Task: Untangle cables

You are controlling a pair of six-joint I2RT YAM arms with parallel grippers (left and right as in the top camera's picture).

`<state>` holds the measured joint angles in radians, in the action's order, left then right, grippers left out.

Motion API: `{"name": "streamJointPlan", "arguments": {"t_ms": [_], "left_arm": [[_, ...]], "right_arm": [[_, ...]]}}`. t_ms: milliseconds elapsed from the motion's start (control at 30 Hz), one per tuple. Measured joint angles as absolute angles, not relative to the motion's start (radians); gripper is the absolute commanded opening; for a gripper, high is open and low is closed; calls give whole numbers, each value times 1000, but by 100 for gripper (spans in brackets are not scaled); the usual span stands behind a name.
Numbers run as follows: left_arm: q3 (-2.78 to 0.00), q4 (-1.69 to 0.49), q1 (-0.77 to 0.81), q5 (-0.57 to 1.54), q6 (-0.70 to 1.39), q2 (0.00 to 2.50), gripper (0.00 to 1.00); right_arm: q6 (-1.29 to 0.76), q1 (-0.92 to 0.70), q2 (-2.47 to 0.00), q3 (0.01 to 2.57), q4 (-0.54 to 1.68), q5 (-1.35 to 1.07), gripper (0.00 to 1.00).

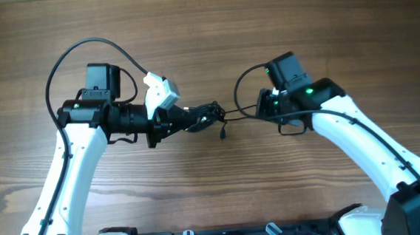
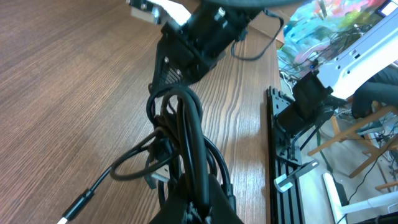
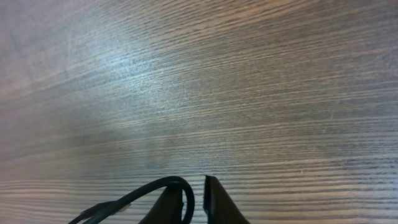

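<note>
One knot of glossy black round cables (image 1: 204, 118) mid-frame, matte wood-grain table (image 1: 204, 29), left gripper (image 1: 189, 120) clamped on the knot, right gripper (image 3: 194, 191) nearly closed, pinching one looped strand

A black cable (image 3: 155, 185) arches over one fingertip of the gripper (image 3: 195, 200), dipping between both tips; table (image 3: 199, 74) beyond.

Reads as matt, fine-grained wood across the brown wooden table (image 1: 204, 29), with a pale sheen toward ten o'clock in the right wrist view. Gleams smooth and rubbery along the black tangled cable bundle (image 2: 189, 124). Shines as glossy moulding on the white plastic arm shell (image 1: 73, 171). Looks dull and satin on the black metal rail (image 2: 272, 143) at three o'clock.
</note>
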<state>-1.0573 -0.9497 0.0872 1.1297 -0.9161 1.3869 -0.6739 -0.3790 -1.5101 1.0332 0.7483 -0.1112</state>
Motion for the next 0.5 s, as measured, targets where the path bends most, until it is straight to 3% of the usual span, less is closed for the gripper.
{"name": "streamJointPlan", "arguments": {"t_ms": [67, 167, 267, 300, 333, 500], "left_arm": [[-1057, -950, 87, 1129, -916, 1390, 4], [-1057, -954, 75, 1131, -916, 1389, 4], [-1057, -962, 69, 1146, -916, 1389, 6], [-1057, -962, 70, 1147, -916, 1389, 23], [-1058, -961, 70, 1128, -916, 1389, 100], [-1057, -962, 70, 916, -920, 1388, 100]], "right_arm": [[-669, -336, -1510, 1033, 748, -154, 96], [-581, -279, -1510, 1029, 672, -206, 100], [-420, -269, -1515, 1021, 506, -423, 100], [-374, -270, -1515, 1021, 465, -496, 100], [-341, -269, -1515, 1019, 414, -574, 100], [-312, -269, -1515, 1019, 253, -765, 100]]}}
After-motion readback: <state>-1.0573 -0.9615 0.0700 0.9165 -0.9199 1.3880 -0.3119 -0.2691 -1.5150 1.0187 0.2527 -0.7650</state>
